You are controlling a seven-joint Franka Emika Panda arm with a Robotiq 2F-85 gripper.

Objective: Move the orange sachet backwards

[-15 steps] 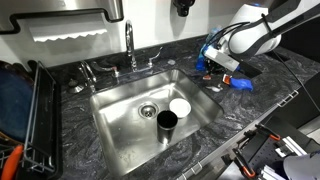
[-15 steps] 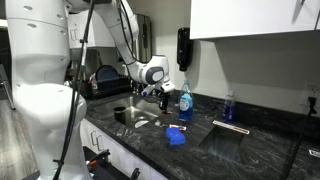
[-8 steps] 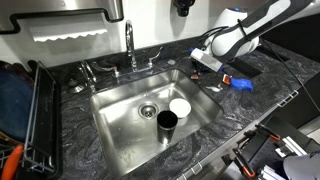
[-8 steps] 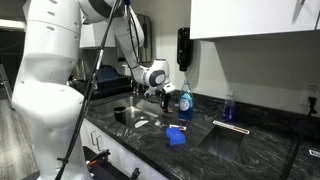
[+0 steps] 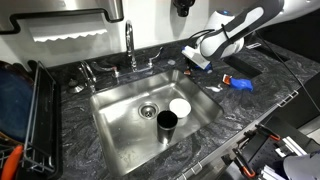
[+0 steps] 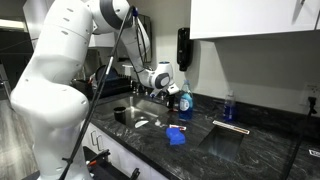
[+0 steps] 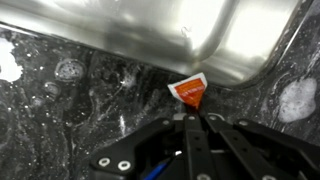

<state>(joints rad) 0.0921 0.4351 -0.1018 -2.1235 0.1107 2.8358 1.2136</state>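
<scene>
Orange sachet is what the end effector holds: in the wrist view the two fingers are pressed together on the packet's lower corner, so that the orange sachet sticks out ahead of the fingertips. The packet hangs right over the line where the steel sink meets the dark marbled desk. It looks to be clear of the surface, though how high cannot be told from this angle.

In both exterior views the end effector is at the sink's corner nearest the arm. The packet itself shows there as a small orange scrap.

Further out, the faucet stands along the sink's far rim. A white cup and a black cup stand in the basin near the drain. On the desk, apart from the end effector, lies a bright blue lumpy object. The blue bottle stands upright just beside the end effector in an exterior view.

As for progress, the grasp appears done and the packet seems lifted. What is left, by my reading, is to bring it to a spot further back on the desk, set it flat there clear of the sink's edge, and open the fingers. Released here, it could slide into the basin.
</scene>
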